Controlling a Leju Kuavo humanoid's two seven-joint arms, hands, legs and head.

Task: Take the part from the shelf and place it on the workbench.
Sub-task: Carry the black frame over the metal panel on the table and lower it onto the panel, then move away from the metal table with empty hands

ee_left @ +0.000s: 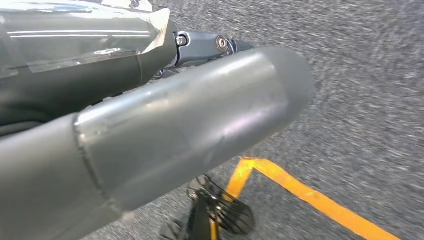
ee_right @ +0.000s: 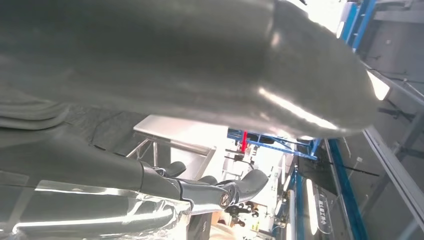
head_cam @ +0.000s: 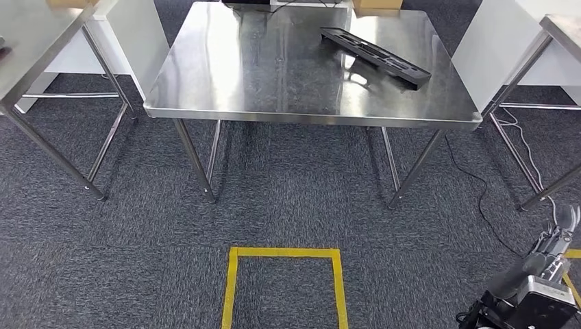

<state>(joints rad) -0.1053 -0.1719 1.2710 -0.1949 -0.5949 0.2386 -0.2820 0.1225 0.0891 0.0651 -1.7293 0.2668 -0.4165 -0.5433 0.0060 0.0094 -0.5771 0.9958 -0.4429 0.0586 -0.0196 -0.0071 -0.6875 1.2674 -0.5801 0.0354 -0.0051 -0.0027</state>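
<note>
A long black part (head_cam: 375, 56) lies flat on the far right of the steel workbench (head_cam: 274, 75), angled toward its right edge. My right hand (head_cam: 558, 233) hangs low at my side over the carpet, far from the bench. In the right wrist view that hand (ee_right: 200, 100) shows a thick grey thumb and straight dark fingers (ee_right: 240, 185) with nothing in them. In the left wrist view my left hand (ee_left: 175, 115) hangs over the carpet, its thumb apart from the dark fingers (ee_left: 200, 45), and holds nothing.
Steel tables stand at the left (head_cam: 34, 41) and right (head_cam: 562, 27) of the workbench. A yellow tape square (head_cam: 284, 274) marks the carpet in front of me. A black cable (head_cam: 479, 199) trails by the bench's right legs. A blue rack (ee_right: 300, 145) stands behind.
</note>
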